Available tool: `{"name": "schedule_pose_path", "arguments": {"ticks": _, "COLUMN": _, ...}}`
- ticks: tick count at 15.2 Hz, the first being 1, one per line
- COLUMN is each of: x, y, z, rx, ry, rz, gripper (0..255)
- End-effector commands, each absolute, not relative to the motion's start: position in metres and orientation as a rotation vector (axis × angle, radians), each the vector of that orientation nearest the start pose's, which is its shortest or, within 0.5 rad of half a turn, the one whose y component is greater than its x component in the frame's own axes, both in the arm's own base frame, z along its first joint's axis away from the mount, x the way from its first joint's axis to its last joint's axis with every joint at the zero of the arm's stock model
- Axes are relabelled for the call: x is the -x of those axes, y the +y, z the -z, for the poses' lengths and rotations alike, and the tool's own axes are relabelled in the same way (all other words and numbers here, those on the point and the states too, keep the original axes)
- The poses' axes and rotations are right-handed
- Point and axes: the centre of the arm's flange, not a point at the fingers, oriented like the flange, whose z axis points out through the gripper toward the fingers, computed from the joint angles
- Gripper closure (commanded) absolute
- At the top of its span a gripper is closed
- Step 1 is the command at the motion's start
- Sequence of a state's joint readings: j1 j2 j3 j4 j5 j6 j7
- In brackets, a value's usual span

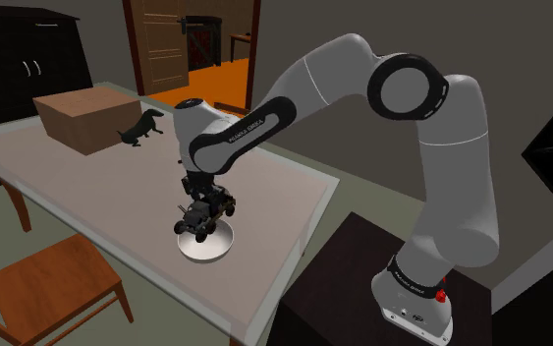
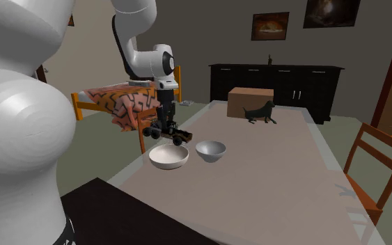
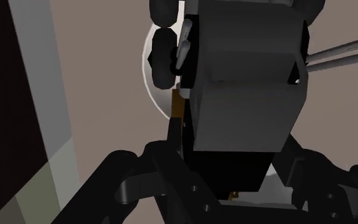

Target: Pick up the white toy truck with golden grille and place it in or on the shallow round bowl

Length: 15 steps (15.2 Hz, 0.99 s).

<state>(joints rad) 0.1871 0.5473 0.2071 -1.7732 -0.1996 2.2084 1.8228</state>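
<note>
My gripper (image 1: 200, 193) is shut on the toy truck (image 1: 206, 210), which looks dark grey with black wheels. It hangs just above the shallow round white bowl (image 1: 205, 246) near the table's front edge. From the second exterior view, the gripper (image 2: 165, 120) points straight down, with the truck (image 2: 168, 131) over the bowl (image 2: 168, 158). In the wrist view the truck's grey body (image 3: 247, 76) and a black wheel (image 3: 161, 57) sit between the fingers of the gripper (image 3: 231, 181). A sliver of the bowl's rim (image 3: 147, 83) shows beyond the wheel.
A deeper grey bowl (image 2: 211, 150) stands beside the shallow one. Farther back on the table (image 1: 294, 187) are a brown box (image 1: 87, 118) and a black dog figure (image 1: 141, 126). A wooden chair (image 1: 48, 285) stands at the front edge, another chair (image 2: 375, 167) at the far side.
</note>
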Motion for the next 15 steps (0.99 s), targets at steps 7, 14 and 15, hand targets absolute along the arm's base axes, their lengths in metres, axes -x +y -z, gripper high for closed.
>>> {"name": "schedule_pose_path", "arguments": {"ticks": 7, "x": -0.609, "y": 0.241, "z": -0.209, "rx": 2.558, "ry": 2.001, "rz": -0.002, "gripper": 255}}
{"name": "schedule_pose_path", "arguments": {"ticks": 14, "x": -0.609, "y": 0.241, "z": -0.172, "rx": 2.558, "ry": 2.001, "rz": -0.002, "gripper": 255}}
{"name": "schedule_pose_path", "arguments": {"ticks": 15, "x": -0.609, "y": 0.241, "z": -0.164, "rx": 2.558, "ry": 2.001, "rz": -0.002, "gripper": 255}}
